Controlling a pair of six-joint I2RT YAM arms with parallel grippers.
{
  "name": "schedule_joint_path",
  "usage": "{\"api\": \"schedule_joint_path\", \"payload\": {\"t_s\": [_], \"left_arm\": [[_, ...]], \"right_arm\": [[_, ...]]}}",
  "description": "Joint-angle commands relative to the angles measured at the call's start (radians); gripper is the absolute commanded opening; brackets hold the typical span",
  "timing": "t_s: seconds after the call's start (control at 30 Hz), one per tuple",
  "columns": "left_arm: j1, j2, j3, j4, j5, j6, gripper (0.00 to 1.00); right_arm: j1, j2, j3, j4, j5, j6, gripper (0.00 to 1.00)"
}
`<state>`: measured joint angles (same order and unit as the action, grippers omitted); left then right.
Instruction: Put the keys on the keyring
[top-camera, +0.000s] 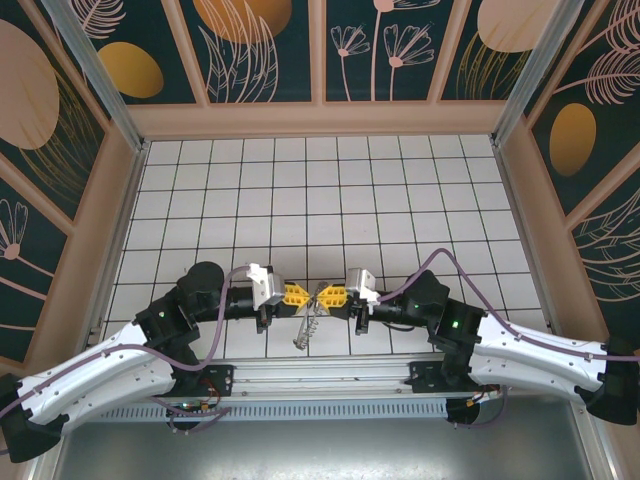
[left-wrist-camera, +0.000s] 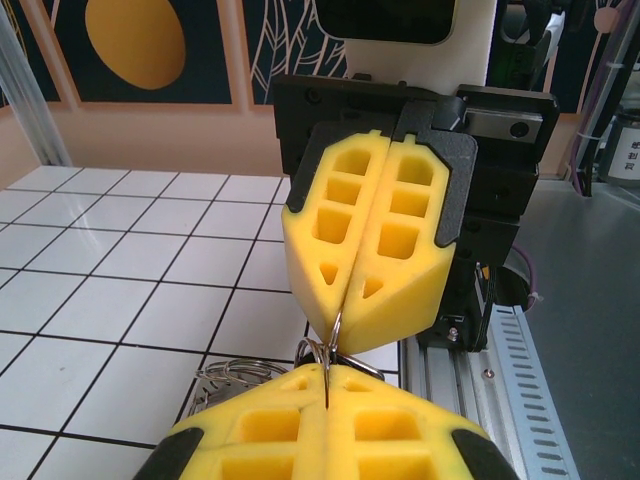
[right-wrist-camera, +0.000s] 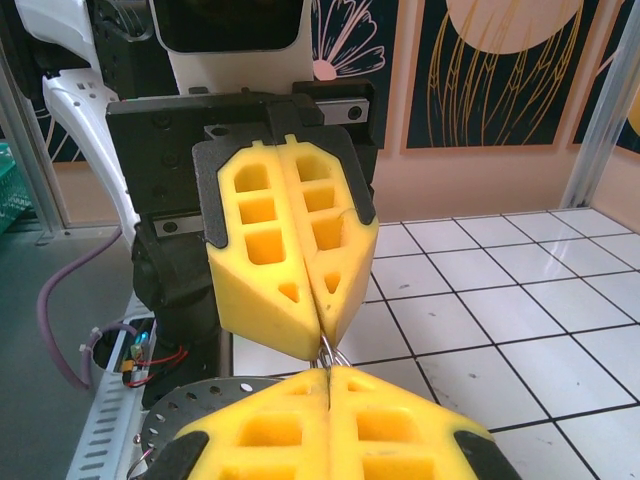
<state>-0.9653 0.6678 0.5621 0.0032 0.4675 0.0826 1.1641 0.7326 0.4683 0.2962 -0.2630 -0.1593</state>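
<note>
The floppy grey-brown metal keyring (top-camera: 308, 325), its rim fringed with small wire loops, hangs at the near middle of the white gridded table (top-camera: 400, 200), caught between the two arms where they meet tip to tip. From the pinch point its bulk trails down and slightly to the left, toward the near edge; whether it touches the tiles I cannot tell. Which of the dangling pieces is a key is too small to tell.

In the left wrist view a thin arc of the keyring (left-wrist-camera: 336, 330) runs from the seam of the near yellow foam fingers (left-wrist-camera: 270, 425) up into the tips of the opposing yellow fingers (left-wrist-camera: 400, 240), and a bunch of the loops (left-wrist-camera: 232, 372) sags just left of them above a tile. In the right wrist view the same wire (right-wrist-camera: 330, 352) bridges the two pairs of tips.

The left jaws are fully closed, pads pressed together, with the keyring's wire nipped between them. The right jaws are likewise closed tight on the keyring from the opposite side.

The white left arm (top-camera: 120, 360) reaches in from the near left, the white right arm (top-camera: 520, 350) from the near right, both above the aluminium rail (top-camera: 320, 380) along the table's near edge. Dark panels with tan plant patterns (top-camera: 260, 50) wall the far side.
</note>
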Motion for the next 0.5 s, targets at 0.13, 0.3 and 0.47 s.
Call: {"api": "schedule_joint_path", "payload": {"t_s": [0.13, 0.3, 0.47], "left_arm": [[-0.002, 0.000, 0.008, 0.047, 0.023, 0.007, 0.00], [-0.002, 0.000, 0.004, 0.056, 0.025, -0.004, 0.00], [-0.002, 0.003, 0.006, 0.058, 0.019, -0.019, 0.00]], "right_arm": [[-0.004, 0.015, 0.025, 0.028, -0.030, -0.019, 0.00], [-0.004, 0.009, 0.017, 0.015, -0.032, -0.019, 0.00], [-0.004, -0.017, -0.002, 0.019, -0.030, -0.017, 0.00]]}}
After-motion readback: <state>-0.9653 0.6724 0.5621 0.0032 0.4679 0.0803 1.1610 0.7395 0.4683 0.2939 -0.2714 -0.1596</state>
